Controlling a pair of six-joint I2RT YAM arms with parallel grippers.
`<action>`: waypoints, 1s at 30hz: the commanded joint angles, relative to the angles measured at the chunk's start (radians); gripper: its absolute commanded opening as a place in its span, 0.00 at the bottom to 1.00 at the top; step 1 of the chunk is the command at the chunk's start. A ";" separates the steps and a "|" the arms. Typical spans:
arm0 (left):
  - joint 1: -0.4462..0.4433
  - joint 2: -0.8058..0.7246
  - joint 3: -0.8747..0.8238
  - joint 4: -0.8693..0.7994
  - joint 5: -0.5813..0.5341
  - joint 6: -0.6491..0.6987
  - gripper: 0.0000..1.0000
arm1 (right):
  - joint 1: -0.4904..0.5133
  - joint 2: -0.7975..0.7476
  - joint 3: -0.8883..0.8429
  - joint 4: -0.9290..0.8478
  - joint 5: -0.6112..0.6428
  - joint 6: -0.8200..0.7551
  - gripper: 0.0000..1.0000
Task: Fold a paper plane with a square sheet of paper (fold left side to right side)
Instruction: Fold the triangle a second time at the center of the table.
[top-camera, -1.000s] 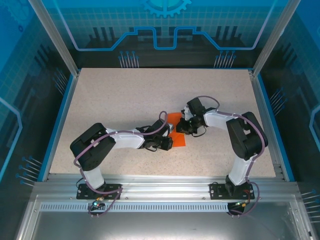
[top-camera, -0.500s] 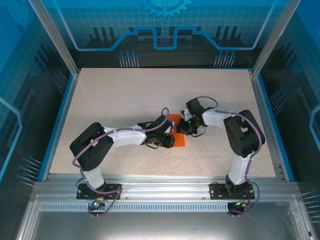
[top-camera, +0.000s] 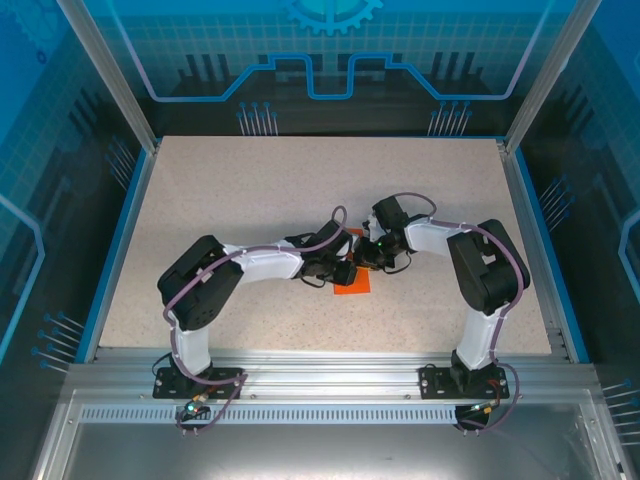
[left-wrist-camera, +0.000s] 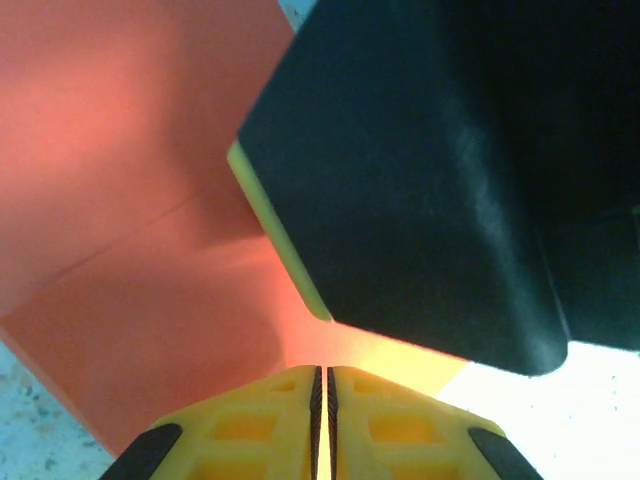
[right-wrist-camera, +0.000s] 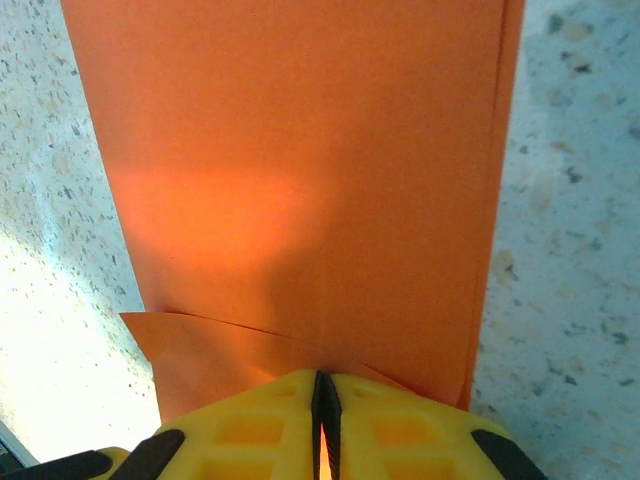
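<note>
One square sheet of paper (right-wrist-camera: 300, 180), bright orange-red with one layer lying over another, is resting at the middle of the speckled table (top-camera: 250, 190). It is being held by two grippers. The left gripper (left-wrist-camera: 320, 395) is being pressed nearly closed, and the paper's edge is being pinched between its yellow fingers. The right gripper (right-wrist-camera: 322, 400) is closed in the same way on the middle of the sheet. In the overhead view most of the paper is being hidden by both wrists. The upper right of the left wrist view is being blocked by the right gripper's black body. Two purple cables (top-camera: 330, 225) are being carried along the arms.
</note>
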 joint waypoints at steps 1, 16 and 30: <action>0.002 0.038 0.009 -0.010 0.024 0.024 0.14 | 0.001 0.039 -0.007 -0.042 0.059 -0.018 0.13; 0.012 -0.042 -0.222 0.060 0.034 -0.039 0.10 | -0.010 0.045 -0.007 -0.057 0.075 -0.027 0.13; 0.008 -0.169 -0.416 0.092 0.056 -0.063 0.09 | -0.012 0.043 -0.009 -0.057 0.076 -0.026 0.13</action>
